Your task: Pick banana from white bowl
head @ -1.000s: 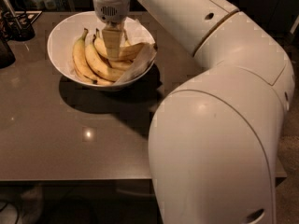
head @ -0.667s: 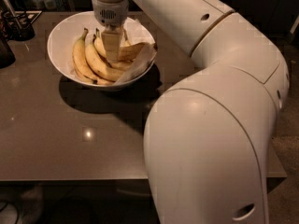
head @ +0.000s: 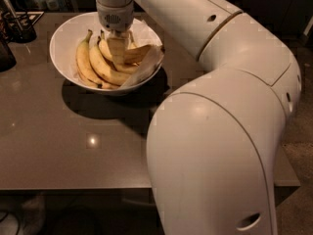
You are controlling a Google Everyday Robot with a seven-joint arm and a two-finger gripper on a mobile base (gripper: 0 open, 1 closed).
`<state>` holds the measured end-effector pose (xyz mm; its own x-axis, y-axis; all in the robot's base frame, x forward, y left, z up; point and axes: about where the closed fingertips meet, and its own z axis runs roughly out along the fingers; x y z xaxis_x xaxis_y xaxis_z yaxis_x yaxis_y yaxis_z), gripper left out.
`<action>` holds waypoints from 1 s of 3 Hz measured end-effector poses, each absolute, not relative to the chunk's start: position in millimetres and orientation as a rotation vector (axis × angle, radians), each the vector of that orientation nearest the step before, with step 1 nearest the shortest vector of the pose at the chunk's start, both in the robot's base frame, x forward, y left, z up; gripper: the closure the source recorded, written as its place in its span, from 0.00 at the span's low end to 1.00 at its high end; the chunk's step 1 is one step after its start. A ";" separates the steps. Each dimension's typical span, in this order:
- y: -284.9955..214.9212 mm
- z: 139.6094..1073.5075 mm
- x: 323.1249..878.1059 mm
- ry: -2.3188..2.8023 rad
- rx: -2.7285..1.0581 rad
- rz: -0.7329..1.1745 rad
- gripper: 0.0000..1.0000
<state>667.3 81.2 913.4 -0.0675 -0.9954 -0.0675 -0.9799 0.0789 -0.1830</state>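
The white bowl (head: pixel 61 35) stands at the back left of the brown table. It holds several yellow bananas. The plump banana (head: pixel 104 66) lies in the middle of the bowl, curved, with its dark stem toward the back. A slimmer long-stemmed banana (head: pixel 82 58) lies to its left, and another banana (head: pixel 138 53) lies to the right. Crumpled white paper (head: pixel 148 64) hangs at the bowl's right rim. My gripper (head: pixel 117 53) reaches straight down into the bowl, right over the banana behind and to the right of the plump one, and touches or nearly touches the fruit.
A dark holder with utensils (head: pixel 19 26) stands at the back left, and a dark object (head: pixel 5 54) sits at the left edge. My large white arm (head: pixel 220 131) covers the right half of the table (head: pixel 63 151). The table's front edge runs below.
The gripper stays down in the bowl over the bananas. The arm's elbow has shifted only slightly. The bananas have not moved.
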 end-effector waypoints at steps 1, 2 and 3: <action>78.8 911.6 666.4 2.183 -2.016 -0.140 1.00; 84.2 914.2 671.7 2.140 -1.997 -0.136 1.00; 81.6 930.3 665.5 2.086 -1.968 -0.131 1.00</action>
